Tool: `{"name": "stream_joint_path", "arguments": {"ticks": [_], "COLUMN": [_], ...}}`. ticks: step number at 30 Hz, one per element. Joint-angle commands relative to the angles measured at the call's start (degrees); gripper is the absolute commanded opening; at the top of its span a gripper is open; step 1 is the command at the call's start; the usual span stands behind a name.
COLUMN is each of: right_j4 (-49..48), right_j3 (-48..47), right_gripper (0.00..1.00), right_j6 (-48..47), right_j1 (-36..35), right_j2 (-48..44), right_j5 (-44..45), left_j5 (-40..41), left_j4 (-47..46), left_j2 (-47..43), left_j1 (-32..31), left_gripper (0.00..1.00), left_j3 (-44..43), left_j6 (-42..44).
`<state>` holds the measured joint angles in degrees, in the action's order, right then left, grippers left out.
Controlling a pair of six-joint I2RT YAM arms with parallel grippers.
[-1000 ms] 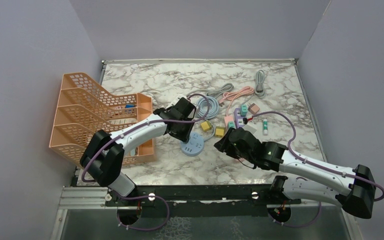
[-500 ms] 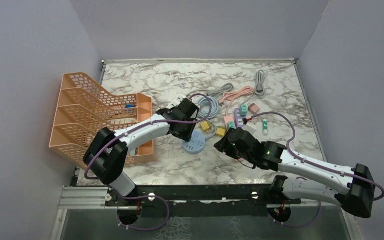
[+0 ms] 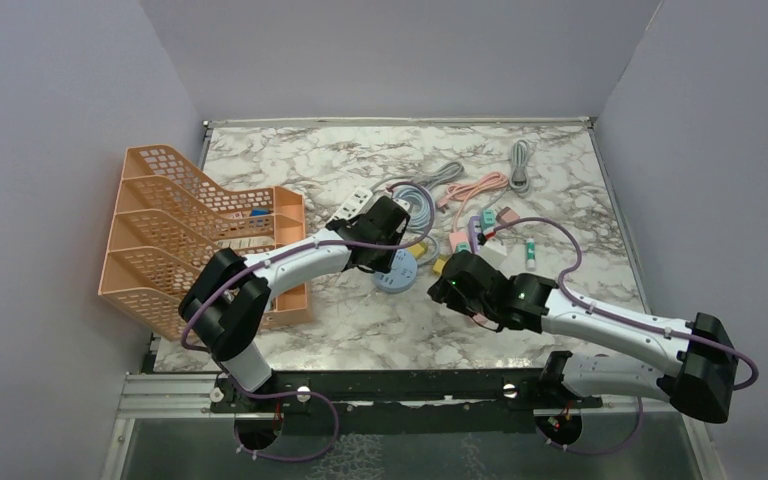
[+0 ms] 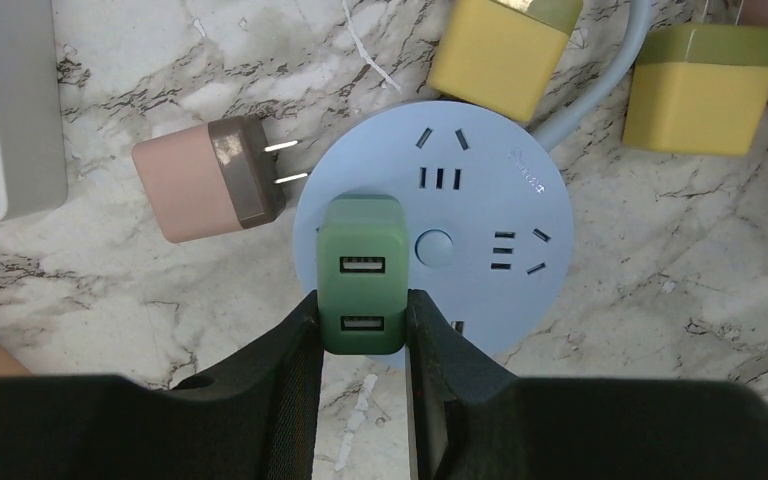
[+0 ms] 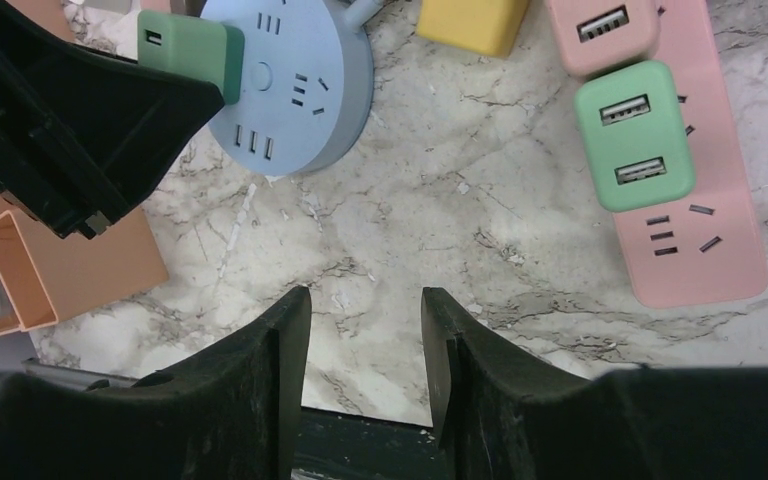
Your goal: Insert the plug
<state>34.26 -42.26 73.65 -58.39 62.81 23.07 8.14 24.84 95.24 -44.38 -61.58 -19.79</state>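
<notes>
Green plug [image 4: 362, 250] clamped in left tool [image 4: 362, 300], sitting at blue round socket's [image 4: 490, 200] edge; prongs hidden, so probably seated already. Right tool [image 5: 365, 300] apart, empty.

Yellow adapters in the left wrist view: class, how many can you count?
2. One yellow adapter lies at the top edge, beside the blue round socket; the other yellow adapter lies at the upper right. More may be out of frame.
</notes>
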Motion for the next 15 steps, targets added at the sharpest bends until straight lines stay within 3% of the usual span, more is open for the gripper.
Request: {"name": "stream_joint_path", "arguments": {"ticks": [1, 10, 12, 15], "right_j4": [2.1, 1.3, 0.9, 0.2], "right_j3": [-2.9, -4.1, -4.1, -4.0], "right_gripper": [0.44, 0.46, 0.46, 0.46], "right_j6": [-1.4, -3.0, -3.0, -2.9], "right_j1": [0.1, 0.0, 0.1, 0.1], "right_j2": [0.8, 1.3, 1.6, 2.4], "right_j5": [3.3, 3.6, 3.3, 2.6], "left_j5": [-0.8, -3.0, -3.5, -3.5], "left_j4": [12.4, 19.7, 19.8, 19.6], "left_j2": [3.9, -2.6, -3.1, -3.5], "left_j1": [0.9, 0.9, 0.9, 0.9], "left_gripper": [0.0, 0.0, 0.07, 0.25], "left_j3": [2.0, 1.2, 1.6, 1.7], "left_j6": [0.5, 2.1, 2.2, 2.0]}}
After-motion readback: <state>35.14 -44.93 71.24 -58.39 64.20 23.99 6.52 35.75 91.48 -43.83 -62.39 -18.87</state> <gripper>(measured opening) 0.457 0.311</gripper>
